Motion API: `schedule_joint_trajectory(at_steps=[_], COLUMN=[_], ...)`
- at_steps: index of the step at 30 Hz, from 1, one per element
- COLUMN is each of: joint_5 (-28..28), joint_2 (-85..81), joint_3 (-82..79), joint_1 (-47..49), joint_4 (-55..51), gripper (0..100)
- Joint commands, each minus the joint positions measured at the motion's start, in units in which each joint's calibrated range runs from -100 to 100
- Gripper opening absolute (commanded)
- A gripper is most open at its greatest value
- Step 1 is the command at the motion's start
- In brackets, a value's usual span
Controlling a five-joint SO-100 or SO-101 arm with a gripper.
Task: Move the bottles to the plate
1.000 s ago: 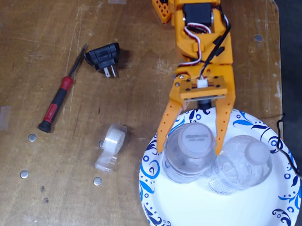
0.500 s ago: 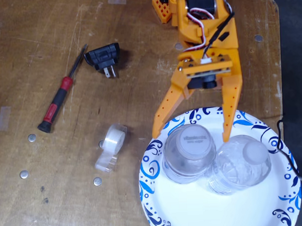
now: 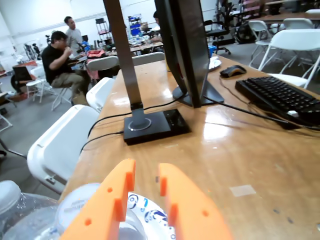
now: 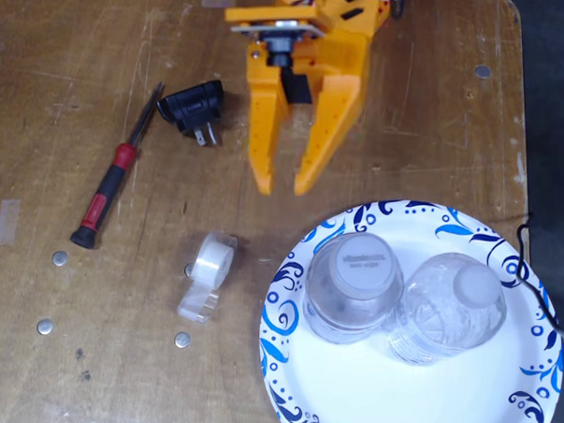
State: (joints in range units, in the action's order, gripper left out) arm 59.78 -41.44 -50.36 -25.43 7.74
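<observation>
In the fixed view the white plate (image 4: 422, 210) with blue swirls lies at the lower right. Two clear bottles stand upright on it: one with a wide grey-white cap (image 4: 353, 269) and, to its right, a crinkled small-capped one (image 4: 455, 305). My orange gripper (image 4: 284, 186) is open and empty, hanging just above the plate's upper left rim, apart from both bottles. In the wrist view the gripper (image 3: 146, 170) rises from the bottom edge, with the plate rim (image 3: 145, 207) between the fingers. The wide cap (image 3: 75, 205) and the crinkled bottle (image 3: 12, 210) show at the lower left.
A red-handled screwdriver (image 4: 108, 186), a black plug adapter (image 4: 195, 110) and a clear tape roll (image 4: 212, 261) lie left of the plate. The table's edge runs down the right. The wrist view shows a monitor stand (image 3: 192, 90), a black box (image 3: 155, 125), a keyboard (image 3: 280, 95) and white chairs.
</observation>
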Motion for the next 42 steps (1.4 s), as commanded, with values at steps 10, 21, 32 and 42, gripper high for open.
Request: schedule_joint_trajectory(at_steps=[10,21,32,42], joint_5=[-2.3,-1.9,-1.9,-2.2], joint_2=[-28.1,-44.8,-57.9,-57.4], joint_3=[-35.9,-48.8,-48.3,-48.3], joint_1=[4.2,4.9,4.8,3.8], joint_4=[0.0,-13.6,-38.0,-37.9], gripper=[1,1,1,1])
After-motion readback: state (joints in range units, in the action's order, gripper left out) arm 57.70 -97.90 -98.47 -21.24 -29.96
